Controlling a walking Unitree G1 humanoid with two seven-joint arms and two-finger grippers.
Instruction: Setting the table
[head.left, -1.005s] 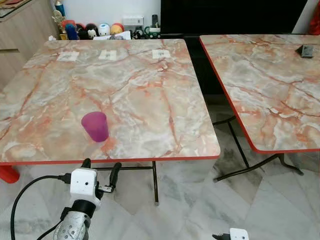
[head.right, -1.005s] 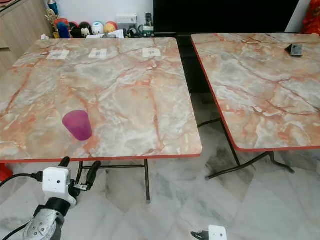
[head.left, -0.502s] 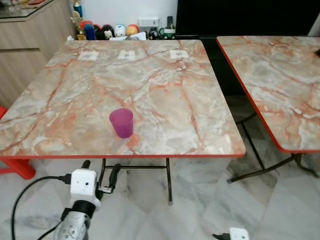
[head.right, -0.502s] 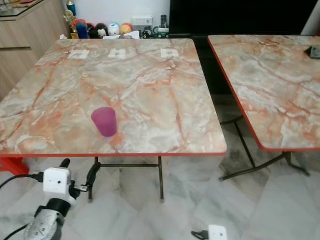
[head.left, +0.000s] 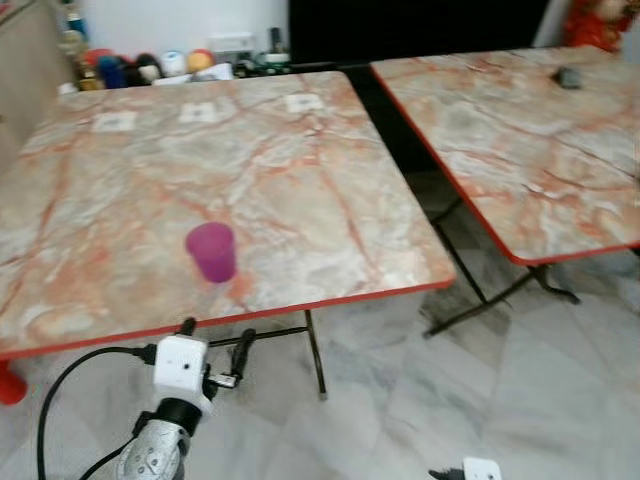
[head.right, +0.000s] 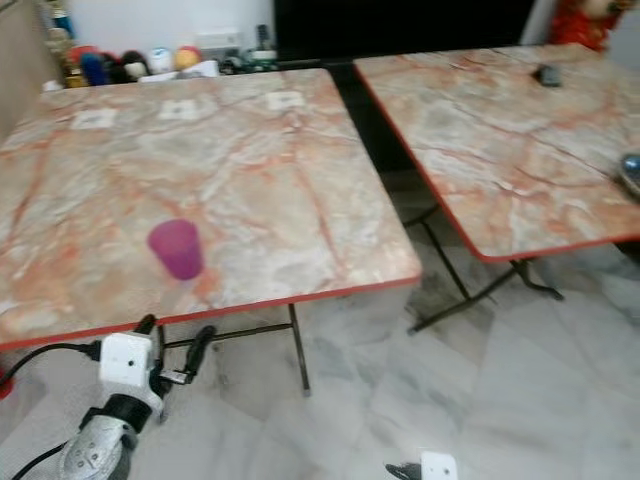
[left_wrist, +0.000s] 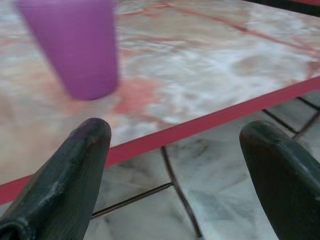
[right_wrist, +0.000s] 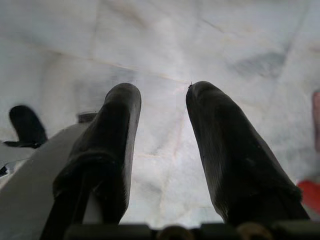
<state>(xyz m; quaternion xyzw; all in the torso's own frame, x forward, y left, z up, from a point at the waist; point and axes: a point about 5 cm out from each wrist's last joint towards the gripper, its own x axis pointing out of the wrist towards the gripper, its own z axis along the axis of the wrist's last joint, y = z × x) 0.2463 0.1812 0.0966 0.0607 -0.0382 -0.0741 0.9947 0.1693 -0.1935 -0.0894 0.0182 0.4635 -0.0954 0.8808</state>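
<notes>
A purple cup (head.left: 211, 251) stands upright near the front edge of the left marble table (head.left: 300, 200). My left gripper (head.left: 215, 337) is held just above and in front of that red-trimmed edge, open with nothing between its fingers. In the left wrist view the cup (left_wrist: 75, 45) is blurred, just beyond the left gripper (left_wrist: 177, 132), and apart from the fingertips (left_wrist: 92, 135). My right gripper (right_wrist: 162, 95) hangs low over the floor, open and empty.
A second marble table (head.left: 520, 150) stands to the right across a narrow gap, with a small dark object (head.left: 568, 76) at its far end and a grey-blue round thing (head.right: 630, 172) at its right edge. Three white cards (head.left: 203, 112) lie along the left table's far side. Toys (head.left: 140, 68) line the back wall.
The whole picture has shifted and tilted, so the camera has moved. The cup stays in place on the table and both grippers have moved and turned.
</notes>
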